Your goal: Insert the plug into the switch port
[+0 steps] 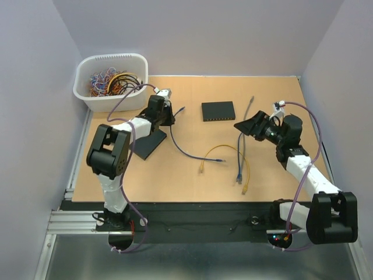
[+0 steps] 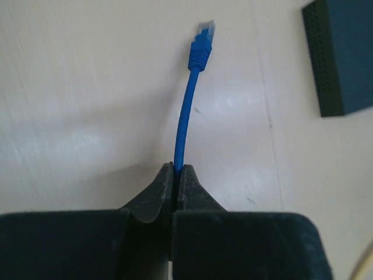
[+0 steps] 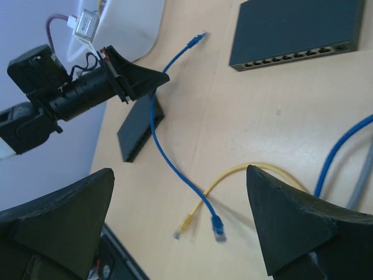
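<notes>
My left gripper (image 1: 169, 116) is shut on a blue cable (image 2: 185, 116) a short way behind its plug (image 2: 202, 38). The plug sticks out ahead of the jaws, above the table, and points toward the black switch (image 1: 218, 111), well short of it. In the left wrist view the switch (image 2: 344, 55) is at the upper right. The right wrist view shows the switch's port row (image 3: 291, 57), the held plug (image 3: 199, 39) and the left gripper (image 3: 143, 81). My right gripper (image 1: 245, 126) is open and empty, right of the switch; it also shows in the right wrist view (image 3: 180, 171).
A second black switch (image 1: 148, 143) lies under the left arm. The blue cable's free end (image 3: 217, 227), a yellow cable (image 1: 230, 153) and a blue and a grey cable (image 1: 242, 149) lie mid-table. A white basket (image 1: 111, 81) of cables stands at the back left.
</notes>
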